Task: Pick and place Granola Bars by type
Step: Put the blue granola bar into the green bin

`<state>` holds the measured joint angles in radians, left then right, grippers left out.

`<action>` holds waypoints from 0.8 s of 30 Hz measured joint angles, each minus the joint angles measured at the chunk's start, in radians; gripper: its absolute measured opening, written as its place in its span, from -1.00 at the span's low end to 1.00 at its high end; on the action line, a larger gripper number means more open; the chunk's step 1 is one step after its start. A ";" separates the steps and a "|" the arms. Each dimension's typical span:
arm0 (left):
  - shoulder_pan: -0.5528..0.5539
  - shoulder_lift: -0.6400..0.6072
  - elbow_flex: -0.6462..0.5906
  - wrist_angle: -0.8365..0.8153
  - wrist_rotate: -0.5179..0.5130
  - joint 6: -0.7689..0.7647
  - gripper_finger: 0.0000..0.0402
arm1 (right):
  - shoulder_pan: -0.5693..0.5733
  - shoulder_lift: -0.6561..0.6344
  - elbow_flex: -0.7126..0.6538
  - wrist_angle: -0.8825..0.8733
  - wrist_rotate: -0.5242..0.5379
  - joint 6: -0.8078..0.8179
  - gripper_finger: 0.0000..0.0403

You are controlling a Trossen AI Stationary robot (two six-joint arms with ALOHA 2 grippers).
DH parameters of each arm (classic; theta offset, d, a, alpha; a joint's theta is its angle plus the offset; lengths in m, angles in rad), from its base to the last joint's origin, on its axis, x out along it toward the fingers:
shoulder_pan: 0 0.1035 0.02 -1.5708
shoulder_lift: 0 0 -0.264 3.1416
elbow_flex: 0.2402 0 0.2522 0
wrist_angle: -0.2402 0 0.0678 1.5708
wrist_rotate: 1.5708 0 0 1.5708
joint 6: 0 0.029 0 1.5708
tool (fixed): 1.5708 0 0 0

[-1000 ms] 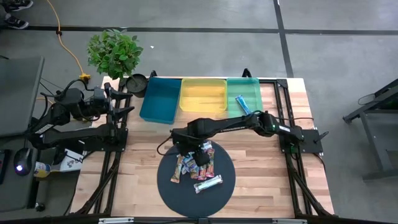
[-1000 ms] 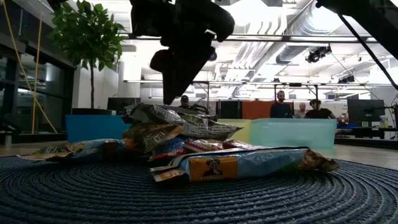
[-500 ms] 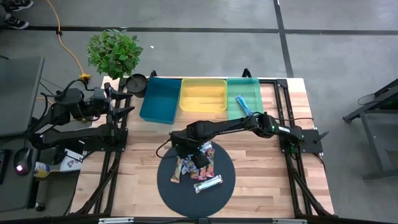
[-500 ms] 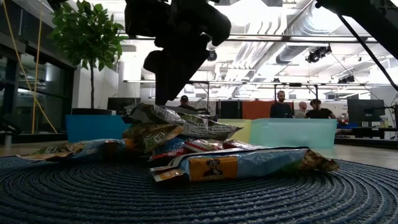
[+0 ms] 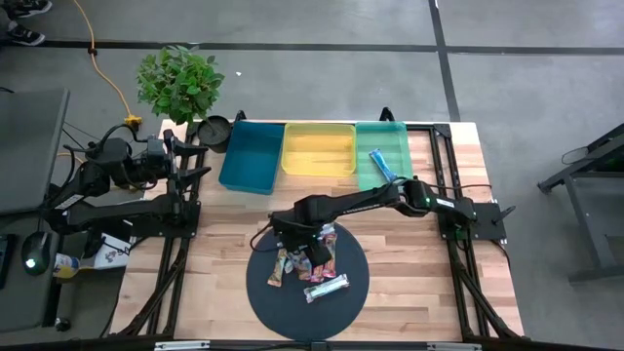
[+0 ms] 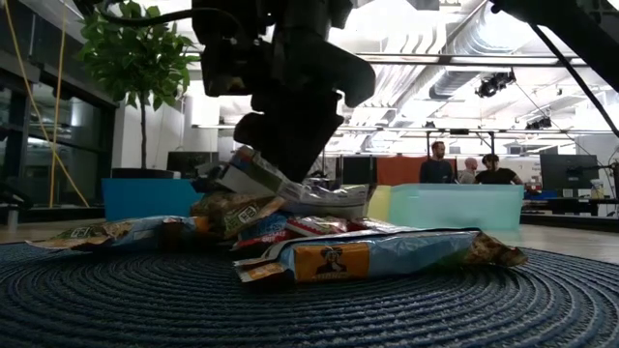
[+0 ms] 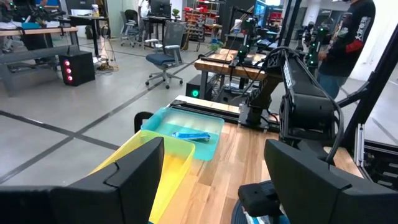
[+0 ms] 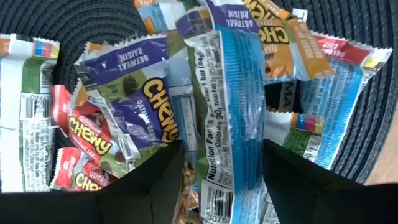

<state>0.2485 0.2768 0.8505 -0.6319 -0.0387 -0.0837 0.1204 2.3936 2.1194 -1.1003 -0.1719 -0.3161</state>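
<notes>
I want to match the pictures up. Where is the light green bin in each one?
High view: light green bin at the table's far edge, rightmost of three bins.
Low view: the bin is right of middle, far back.
Left wrist view: the bin is near the middle.
Right wrist view: not in it.
Shared landmark: the yellow bin beside it.

1. Right arm (image 5: 361, 202): dark, slim links, black cable trailing near its base.
2. Left arm (image 5: 117, 185): black, bulky joints, boxy mount.
3. Right tool (image 8: 217, 180): two flat, matte black fingers.
</notes>
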 joint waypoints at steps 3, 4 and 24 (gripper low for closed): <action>0.000 0.000 0.000 0.000 0.000 -0.002 0.36 | 0.000 0.000 0.000 0.008 0.003 0.001 -0.02; 0.000 0.000 0.000 0.000 0.000 -0.004 0.36 | 0.000 0.000 0.000 0.012 0.008 0.001 -0.02; 0.000 0.000 0.000 0.000 0.000 -0.005 0.36 | -0.002 0.000 0.000 0.018 -0.003 0.032 -0.51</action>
<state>0.2488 0.2768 0.8505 -0.6319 -0.0383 -0.0883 0.1184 2.3936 2.1193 -1.0827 -0.1751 -0.2844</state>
